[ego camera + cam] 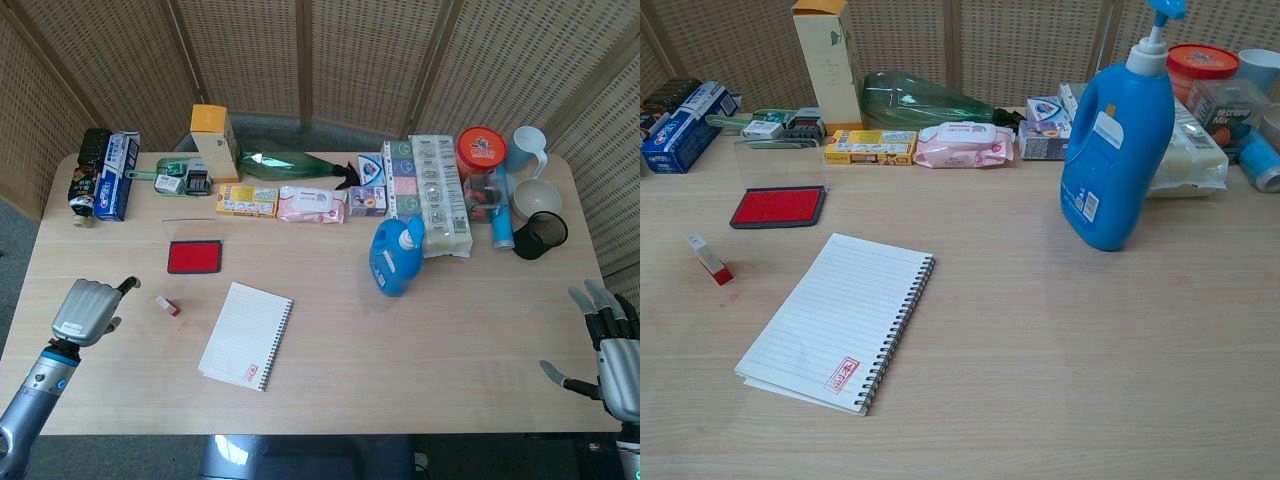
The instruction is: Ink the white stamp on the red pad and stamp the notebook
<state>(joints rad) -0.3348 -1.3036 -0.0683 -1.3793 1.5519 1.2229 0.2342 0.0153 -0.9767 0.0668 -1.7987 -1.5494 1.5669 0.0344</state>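
The small white stamp (pixel 167 305) with a red base lies tilted on the table (pixel 420 340), left of the notebook (pixel 246 334); the chest view shows this stamp (pixel 709 258) too. The lined notebook (pixel 838 319) lies open with a red stamp mark near its lower corner. The red ink pad (pixel 194 257) sits open behind the stamp, its clear lid raised (pixel 780 163). My left hand (pixel 88 310) hovers left of the stamp, back towards the camera, fingers curled under, holding nothing I can see. My right hand (pixel 612 345) is at the table's right front edge, fingers spread, empty.
A blue detergent bottle (pixel 398 255) stands right of the notebook. Along the back edge runs a row of boxes, a green bottle (pixel 290 163), wipes (pixel 312 203), a large plastic-wrapped pack, cups (pixel 535 195) and a red-lidded jar (pixel 481 147).
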